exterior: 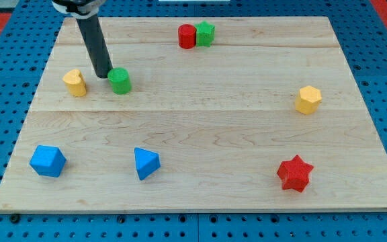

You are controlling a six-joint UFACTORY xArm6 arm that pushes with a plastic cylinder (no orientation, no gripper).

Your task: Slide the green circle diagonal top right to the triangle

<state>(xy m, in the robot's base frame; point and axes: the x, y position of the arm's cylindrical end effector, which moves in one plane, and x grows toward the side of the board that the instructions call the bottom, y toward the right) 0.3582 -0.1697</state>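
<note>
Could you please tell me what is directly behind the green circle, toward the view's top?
Behind the green circle, only bare wooden board shows. My tip stands at its left edge, seemingly touching it; the rod hides the board strip behind itself. The yellow block sits farther left.

my tip [103, 74] is the blunt lower end of a straight, smooth, dark grey-black rod of even thickness. at the rod's top sits a wider collar, black with pale silver-white parts.

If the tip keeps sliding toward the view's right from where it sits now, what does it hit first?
My tip would meet the green circle first; it sits right beside it already, seemingly touching, though depth is unclear.
</note>
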